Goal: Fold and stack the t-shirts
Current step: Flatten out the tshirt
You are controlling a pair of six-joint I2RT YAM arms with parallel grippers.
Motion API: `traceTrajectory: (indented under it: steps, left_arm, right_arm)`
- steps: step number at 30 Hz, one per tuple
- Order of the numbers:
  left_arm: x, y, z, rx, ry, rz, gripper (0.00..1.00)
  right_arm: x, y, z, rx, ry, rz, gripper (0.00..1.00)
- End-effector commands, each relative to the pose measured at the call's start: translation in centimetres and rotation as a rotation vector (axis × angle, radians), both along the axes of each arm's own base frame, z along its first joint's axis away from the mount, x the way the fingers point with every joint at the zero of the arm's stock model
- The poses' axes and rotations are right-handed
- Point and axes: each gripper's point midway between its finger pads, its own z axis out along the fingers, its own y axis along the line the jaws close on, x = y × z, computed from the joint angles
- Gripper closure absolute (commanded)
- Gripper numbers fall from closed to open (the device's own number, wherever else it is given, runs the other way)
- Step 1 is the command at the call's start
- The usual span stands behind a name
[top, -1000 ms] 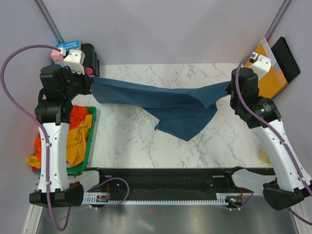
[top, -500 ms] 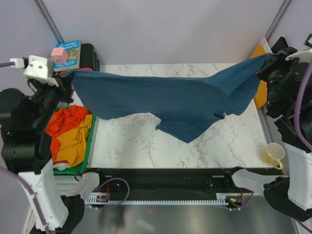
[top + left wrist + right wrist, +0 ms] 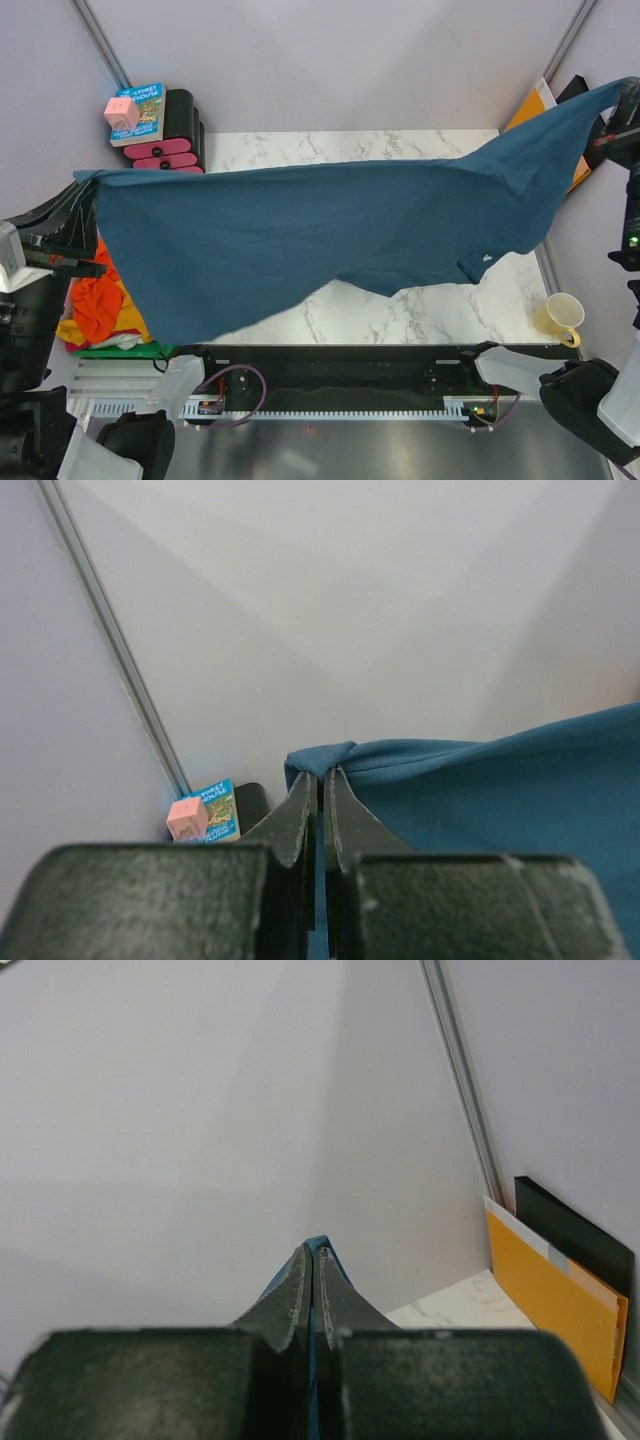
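Observation:
A dark teal-blue t-shirt [image 3: 330,230] hangs stretched wide in the air above the marble table [image 3: 400,310]. My left gripper [image 3: 82,182] is shut on its left corner, and the left wrist view shows that gripper [image 3: 321,775] pinching the bunched teal cloth [image 3: 500,780]. My right gripper [image 3: 622,95] is shut on the shirt's right corner at the far right edge. In the right wrist view a thin blue strip [image 3: 319,1243] pokes out between that gripper's [image 3: 312,1252] closed fingers. Orange and mustard yellow t-shirts [image 3: 88,305] lie crumpled at the left, partly hidden by the teal one.
The crumpled shirts sit in a green bin [image 3: 120,351] at the table's left edge. A yellow mug [image 3: 560,318] stands at the near right. A book with a pink cube [image 3: 135,108] tops a black and pink stack [image 3: 175,140] at the back left. An orange folder [image 3: 535,108] leans at the back right.
Both arms have risen and swung outward with the teal shirt. It has lifted off the table and now spreads much wider across the view.

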Motion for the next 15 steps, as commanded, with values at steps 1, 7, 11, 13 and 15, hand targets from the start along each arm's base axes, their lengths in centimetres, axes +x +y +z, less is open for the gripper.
traceTrajectory:
  steps: [1,7,11,13,15]
  left_arm:
    - [0.3,-0.2,0.5,-0.002,0.006,-0.012,0.98]
    - [2.3,-0.5,0.6,-0.015,0.035,-0.039,0.98]
    - [6.3,-1.0,-3.4,-0.014,0.164,-0.080,0.98]
    - [8.0,-1.4,-5.7,-0.016,0.229,-0.109,0.98]
    - [10.8,-1.9,-9.5,-0.023,0.328,-0.143,0.98]
  right_arm:
    - [-2.7,-1.4,4.2,0.034,-0.147,-0.018,1.00]
    - [-0.9,-0.4,4.6,0.025,-0.144,-0.009,1.00]
    - [2.8,0.5,-0.3,0.005,0.005,-0.048,1.00]
    - [5.9,1.7,-4.4,-0.028,0.104,-0.057,1.00]
    - [7.9,2.7,-7.1,-0.037,0.163,-0.054,1.00]
